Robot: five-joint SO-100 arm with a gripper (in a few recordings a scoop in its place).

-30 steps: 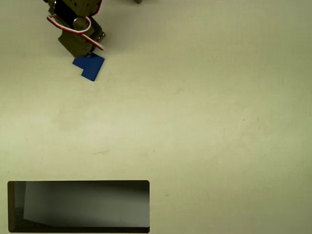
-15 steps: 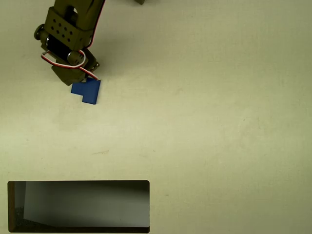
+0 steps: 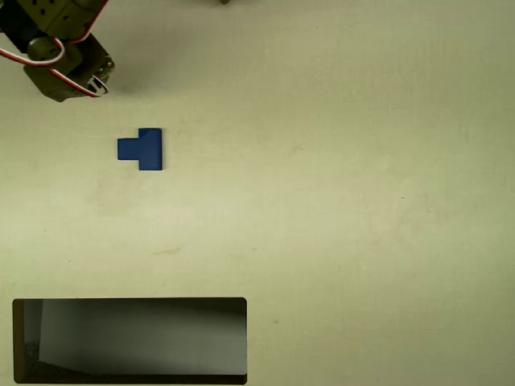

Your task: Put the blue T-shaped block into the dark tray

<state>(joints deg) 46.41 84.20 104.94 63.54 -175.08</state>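
While the blue T-shaped block (image 3: 142, 149) is lying flat and alone on the pale surface (image 3: 338, 185) in the overhead view, the gripper (image 3: 95, 83) is sitting up in the top-left corner, well apart from it. That is the change: half a second ago the arm was pressing right over the block's upper edge, and a second ago it was covering it a little higher and to the right, with the block turned at an angle. Now the arm is pulling away up and left, and the block is resting squared up, its long bar running vertically on the right and its stub pointing left. It is sitting slightly lower in the picture than it was a second ago, so it seems the arm has been nudging rather than lifting it.

From above, the fingers are hiding under the arm's body and its red-and-white wires, so I cannot tell how far apart they are standing; they are plainly holding nothing.

The dark tray (image 3: 129, 302) is lying along the bottom left, far below the block, with nothing in it. For the task, this is looking like a miss or a deliberate re-aim: the block is not yet grasped, and the whole carry to the tray is still waiting.
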